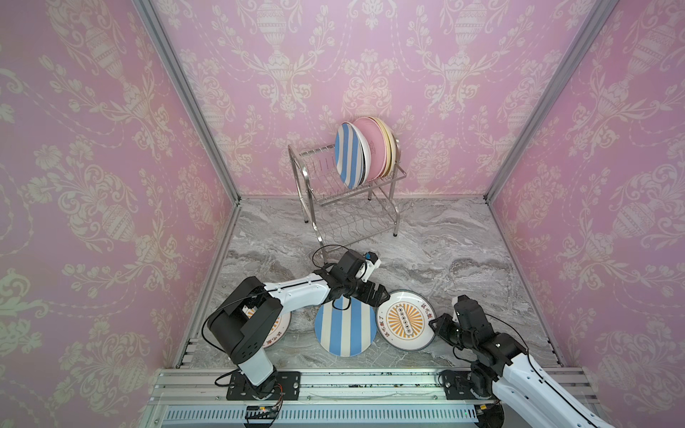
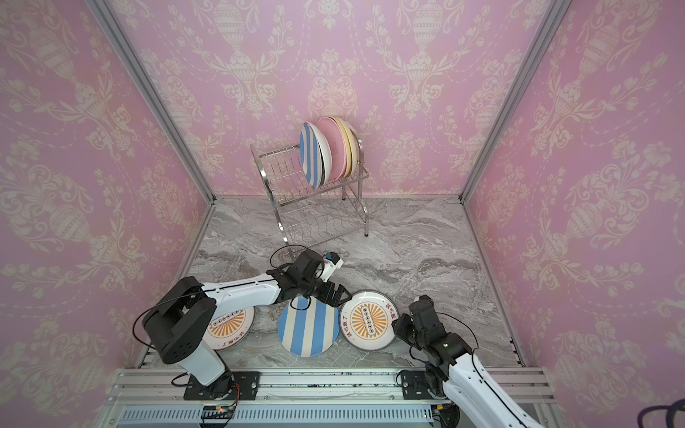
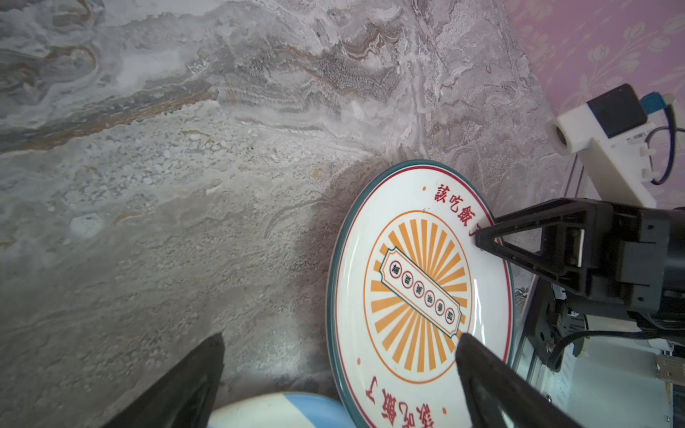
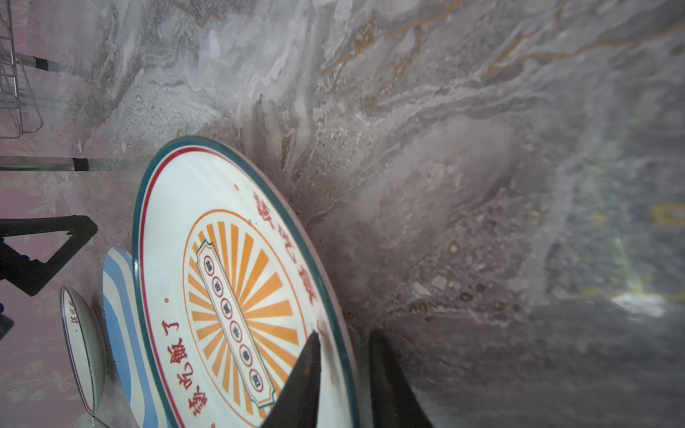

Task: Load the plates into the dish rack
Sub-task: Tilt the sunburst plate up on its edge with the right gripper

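A white plate with an orange sunburst (image 1: 406, 320) (image 4: 222, 281) lies on the marble floor, its left edge resting on a blue-and-white striped plate (image 1: 345, 326). My right gripper (image 1: 434, 325) (image 4: 344, 335) is closing on its right rim, one finger over the face and one outside the edge. My left gripper (image 1: 381, 292) (image 3: 341, 378) hangs open over that plate's left edge. A second sunburst plate (image 1: 277, 329) sits half hidden under my left arm. The dish rack (image 1: 318, 178) holds a striped plate (image 1: 346, 155), a white one, a pink one (image 1: 370, 142) and yellowish ones (image 1: 388, 144) upright in its upper tier.
The rack stands against the back wall, its lower shelf (image 1: 352, 226) bare. Pink patterned walls close in three sides. An aluminium rail (image 1: 370, 385) with both arm bases runs along the front edge.
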Tool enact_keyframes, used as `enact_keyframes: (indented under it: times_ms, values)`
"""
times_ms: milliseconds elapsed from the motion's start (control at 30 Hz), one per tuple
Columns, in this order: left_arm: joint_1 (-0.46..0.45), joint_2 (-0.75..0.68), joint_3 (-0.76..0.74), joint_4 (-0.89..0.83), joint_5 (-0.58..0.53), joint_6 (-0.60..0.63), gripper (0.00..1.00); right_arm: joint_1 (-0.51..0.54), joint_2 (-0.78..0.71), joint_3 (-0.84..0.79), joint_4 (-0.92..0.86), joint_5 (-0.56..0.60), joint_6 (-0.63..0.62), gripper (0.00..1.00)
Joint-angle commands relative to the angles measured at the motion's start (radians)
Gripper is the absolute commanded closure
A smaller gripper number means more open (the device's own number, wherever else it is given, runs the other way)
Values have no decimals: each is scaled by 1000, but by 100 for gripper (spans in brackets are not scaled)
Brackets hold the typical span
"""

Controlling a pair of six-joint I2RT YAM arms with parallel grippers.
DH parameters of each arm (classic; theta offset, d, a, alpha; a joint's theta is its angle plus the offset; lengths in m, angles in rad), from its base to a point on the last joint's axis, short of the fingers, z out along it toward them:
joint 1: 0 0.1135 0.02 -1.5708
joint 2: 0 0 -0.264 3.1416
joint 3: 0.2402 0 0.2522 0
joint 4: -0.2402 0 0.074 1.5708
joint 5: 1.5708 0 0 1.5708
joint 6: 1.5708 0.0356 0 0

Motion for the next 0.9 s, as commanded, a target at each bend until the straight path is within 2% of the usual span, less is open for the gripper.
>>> enact_keyframes:
  times_ms: [0,367,733,867]
  values:
    - [-17,30,29,-3,35,6,1,-8,-25,-38,-25,19,34,76]
    - [-42,105,63,0,84,4,1,-17,-71,-64,-29,8,49,82]
    - [-62,159,92,69,132,-28,1,-20,-100,-48,-56,23,50,93]
    - [-62,153,118,43,114,-12,1,-21,-92,-14,-90,45,25,97]
